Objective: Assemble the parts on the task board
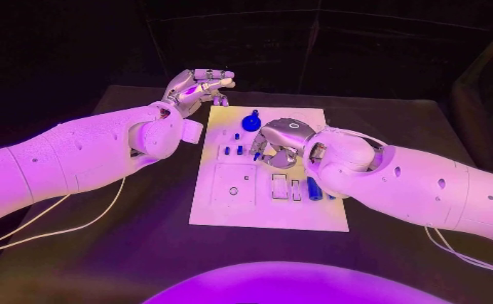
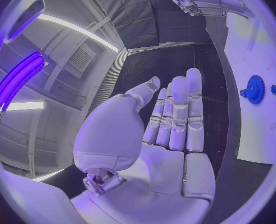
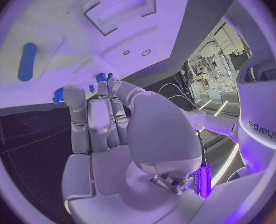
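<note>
The white task board [image 1: 221, 208] lies in the middle of the black table. A blue gear [image 1: 251, 120] [image 2: 255, 89] stands near the board's far edge. A blue cylinder [image 1: 313, 189] [image 3: 26, 61] lies near its right edge. Small blue pegs [image 1: 232, 150] [image 3: 101, 77] stand left of centre. My right hand [image 1: 279, 140] [image 3: 107, 119] hangs over the board's middle with its fingertips down by the pegs; whether they grip one is hidden. My left hand [image 1: 195, 90] [image 2: 169, 119] is raised beyond the board's far left corner, fingers straight, holding nothing.
Rectangular slots [image 1: 279, 185] and a square recess [image 1: 234, 183] are sunk into the near half of the board. A pale cable [image 1: 72, 226] trails over the table under my left arm. Bare black table [image 1: 411, 126] lies round the board.
</note>
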{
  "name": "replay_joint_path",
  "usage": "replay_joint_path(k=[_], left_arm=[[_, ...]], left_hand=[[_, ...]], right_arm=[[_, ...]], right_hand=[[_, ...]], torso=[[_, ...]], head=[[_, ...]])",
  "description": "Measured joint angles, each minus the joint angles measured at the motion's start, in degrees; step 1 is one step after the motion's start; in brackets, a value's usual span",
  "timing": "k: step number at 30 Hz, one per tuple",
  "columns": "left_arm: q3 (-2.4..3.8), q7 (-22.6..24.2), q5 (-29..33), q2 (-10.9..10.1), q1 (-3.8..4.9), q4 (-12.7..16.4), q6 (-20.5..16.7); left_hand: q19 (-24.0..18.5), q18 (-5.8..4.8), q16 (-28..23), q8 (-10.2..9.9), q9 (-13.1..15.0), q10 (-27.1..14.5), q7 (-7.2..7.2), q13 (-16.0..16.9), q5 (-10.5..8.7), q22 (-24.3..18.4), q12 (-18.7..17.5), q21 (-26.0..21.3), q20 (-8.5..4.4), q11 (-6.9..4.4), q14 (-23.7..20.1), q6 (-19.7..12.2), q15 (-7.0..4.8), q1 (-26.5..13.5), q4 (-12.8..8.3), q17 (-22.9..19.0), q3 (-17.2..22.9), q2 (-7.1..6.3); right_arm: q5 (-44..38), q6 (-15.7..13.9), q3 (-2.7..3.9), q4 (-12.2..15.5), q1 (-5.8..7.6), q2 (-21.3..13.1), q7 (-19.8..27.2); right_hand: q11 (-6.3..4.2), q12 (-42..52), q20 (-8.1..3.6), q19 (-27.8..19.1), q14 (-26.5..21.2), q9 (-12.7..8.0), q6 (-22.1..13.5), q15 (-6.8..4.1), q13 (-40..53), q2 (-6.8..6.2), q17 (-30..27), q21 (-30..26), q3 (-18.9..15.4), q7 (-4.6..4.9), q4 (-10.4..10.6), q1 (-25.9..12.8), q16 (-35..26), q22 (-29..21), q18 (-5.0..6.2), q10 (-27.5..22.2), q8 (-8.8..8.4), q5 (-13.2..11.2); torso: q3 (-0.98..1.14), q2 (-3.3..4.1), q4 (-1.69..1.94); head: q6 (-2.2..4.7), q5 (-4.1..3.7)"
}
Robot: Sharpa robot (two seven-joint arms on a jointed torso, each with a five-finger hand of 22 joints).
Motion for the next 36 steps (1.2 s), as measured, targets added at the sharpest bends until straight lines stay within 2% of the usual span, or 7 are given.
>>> replay_joint_path(k=[6, 12, 18, 36], left_arm=[[0.0, -0.1, 0.0, 0.2, 0.01, 0.0, 0.0], [0.0, -0.2, 0.0, 0.3, 0.02, -0.1, 0.0], [0.0, -0.3, 0.0, 0.4, 0.02, -0.2, 0.0], [0.0, -0.6, 0.0, 0.5, 0.02, -0.4, 0.2]], left_hand=[[0.0, 0.0, 0.0, 0.0, 0.0, 0.0, 0.0, 0.0, 0.0, 0.0, 0.0, 0.0, 0.0, 0.0, 0.0, 0.0, 0.0, 0.0, 0.0, 0.0, 0.0, 0.0], [0.0, 0.0, 0.0, 0.0, 0.0, 0.0, 0.0, 0.0, 0.0, 0.0, 0.0, 0.0, 0.0, 0.0, 0.0, 0.0, 0.0, 0.0, 0.0, 0.0, 0.0, 0.0], [0.0, 0.01, 0.0, 0.0, 0.0, 0.0, 0.0, 0.0, 0.0, 0.0, 0.0, 0.0, 0.0, 0.0, 0.0, 0.0, 0.0, 0.0, 0.0, 0.0, 0.0, 0.0], [0.0, 0.0, 0.0, 0.0, 0.0, 0.0, 0.0, 0.0, 0.0, -0.1, 0.0, 0.0, 0.0, 0.0, 0.0, 0.0, 0.0, 0.0, 0.0, 0.0, 0.0, 0.0]], right_arm=[[-0.3, 1.5, -0.08, -0.6, -1.06, 1.2, 0.4], [-0.5, 2.5, -0.84, -0.7, -1.35, 1.7, 0.6], [-0.7, 3.2, -1.15, -0.9, -1.44, 2.4, 0.8], [-1.5, 3.6, -1.32, -1.9, -2.0, 3.4, 0.9]], right_hand=[[0.0, 0.0, 0.0, 0.0, 0.0, 0.0, -0.1, 0.0, 0.0, 0.0, 0.0, 0.0, 0.0, -0.07, 0.0, 0.0, 0.0, 0.0, 0.0, 0.0, -0.06, 0.0], [0.0, 0.0, 0.0, 0.0, 0.0, 0.0, -0.1, 0.0, 0.0, -0.01, 0.0, 0.0, 0.0, -0.08, 0.0, 0.0, 0.0, 0.0, 0.0, 0.0, -0.07, 0.2], [0.0, 0.0, 0.0, 0.0, 0.0, 0.0, -0.1, 0.0, 0.0, -0.01, 0.0, 0.0, 0.0, -0.09, 0.0, 0.0, 0.0, 0.0, 0.0, 0.0, -0.1, 0.2], [0.0, -0.2, 0.0, 0.0, 0.0, 0.0, 0.0, 0.0, 0.0, -0.01, 0.1, 0.0, 0.0, 0.03, 0.0, 0.0, 0.0, 0.0, 0.01, 0.0, -0.28, 0.2]], torso=[[0.07, -0.04, -0.08], [0.07, -0.1, -0.11], [0.09, -0.1, -0.12], [0.09, -0.09, -0.13]], head=[[-0.48, 0.64], [-0.71, 1.05], [-0.98, 1.4], [-1.25, 1.62]])
